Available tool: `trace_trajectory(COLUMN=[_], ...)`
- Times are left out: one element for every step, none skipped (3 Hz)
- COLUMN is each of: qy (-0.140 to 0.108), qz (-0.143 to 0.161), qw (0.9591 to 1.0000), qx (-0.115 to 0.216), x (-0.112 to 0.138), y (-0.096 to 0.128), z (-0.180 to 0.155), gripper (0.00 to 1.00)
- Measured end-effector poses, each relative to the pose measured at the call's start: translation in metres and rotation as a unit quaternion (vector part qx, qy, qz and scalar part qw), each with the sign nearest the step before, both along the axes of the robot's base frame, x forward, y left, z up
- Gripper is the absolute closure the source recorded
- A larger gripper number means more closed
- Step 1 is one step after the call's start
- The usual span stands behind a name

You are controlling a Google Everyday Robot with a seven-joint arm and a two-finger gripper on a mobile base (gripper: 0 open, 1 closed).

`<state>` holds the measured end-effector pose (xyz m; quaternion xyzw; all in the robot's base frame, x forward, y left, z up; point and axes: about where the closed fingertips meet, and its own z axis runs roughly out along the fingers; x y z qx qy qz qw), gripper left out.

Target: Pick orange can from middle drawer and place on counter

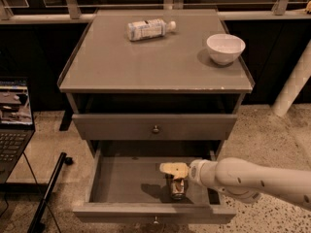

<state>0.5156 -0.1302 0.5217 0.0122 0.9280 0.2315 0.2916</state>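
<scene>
The orange can [177,188] stands upright inside the open middle drawer [121,186], right of centre near its front. My gripper [174,170] reaches in from the right on a white arm and sits directly over the can's top, its pale fingers [167,168] touching or just above it. The counter [146,57] is the grey cabinet top above.
A white-labelled plastic bottle [148,29] lies on its side at the back of the counter. A white bowl [225,48] sits at the counter's right. The upper knobbed drawer [155,126] is shut. A laptop [14,115] stands at the left, a black pole [48,193] leans by the floor.
</scene>
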Motion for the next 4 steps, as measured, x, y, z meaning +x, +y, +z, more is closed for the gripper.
trace_trajectory(qy=[0.009,0.018,0.035,0.051], qz=[0.007,0.016,0.015,0.019], qw=[0.9998,0.9989,0.9979,0.9973], qx=[-0.014,-0.04,-0.053,-0.05], x=[0.006,0.007,0.004,0.0], y=[0.015,0.025,0.023,0.018], z=[-0.033,-0.062,-0.086,-0.105], gripper=[0.0,0.0,0.0,0.0])
